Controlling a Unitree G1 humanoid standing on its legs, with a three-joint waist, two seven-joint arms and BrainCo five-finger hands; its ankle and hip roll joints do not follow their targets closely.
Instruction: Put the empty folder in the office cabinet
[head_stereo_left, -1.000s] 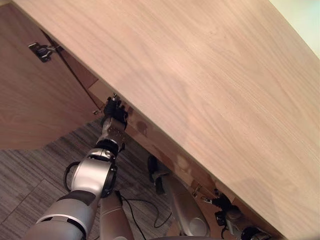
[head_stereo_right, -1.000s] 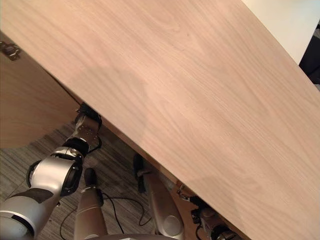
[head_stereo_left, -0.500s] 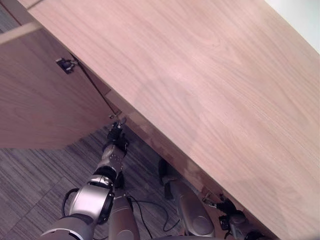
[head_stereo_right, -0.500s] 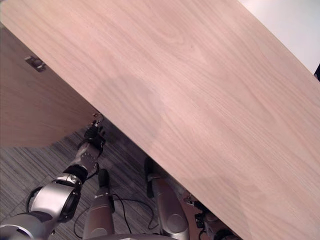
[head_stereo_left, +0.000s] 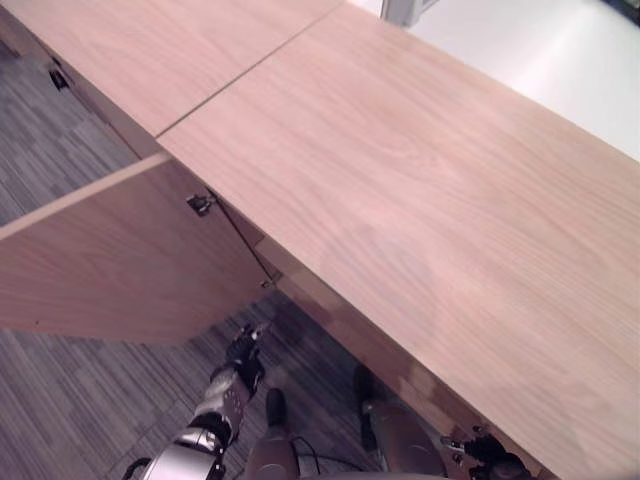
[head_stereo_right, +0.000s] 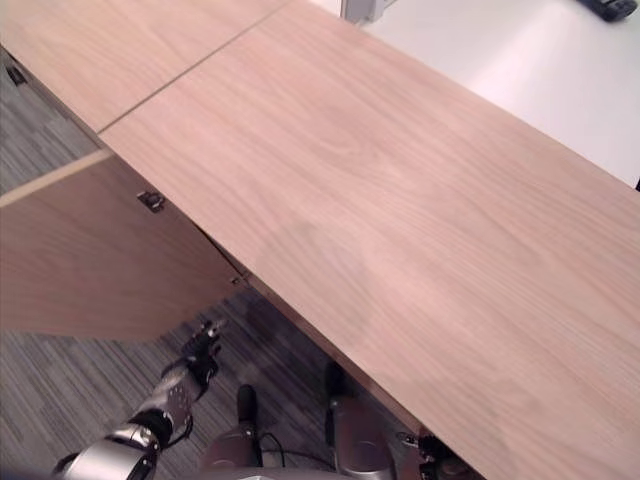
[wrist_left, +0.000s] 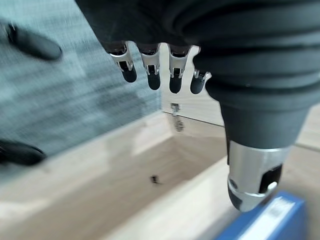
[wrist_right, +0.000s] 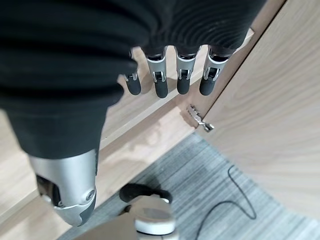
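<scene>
Wood: the cabinet has a broad pale-wood top seen from above; its left door stands swung open, hinge showing at the door's inner edge.
Folder: a blue folder shows at the corner of the left wrist view, lying on a wooden shelf inside the cabinet, just beside the thumb; judged by this, it is already in place.
Left hand: the left hand hangs low below the open door, over the grey carpet; its fingers are straight and relaxed, grasping nothing.
Right hand: the right hand is near the cabinet's lower edge by a second hinge and the right door; its fingers are likewise released and empty.
Step in hand: probably drawing the arms clear and shutting the doors.
How to do it well: keep the fingers straight, lay them flat on the outer face of the left door, away from the hinge side, and push evenly so the door swings without catching the folder's edge.
Risk: a thumb near the folder could drag it outward as the arm leaves.
</scene>
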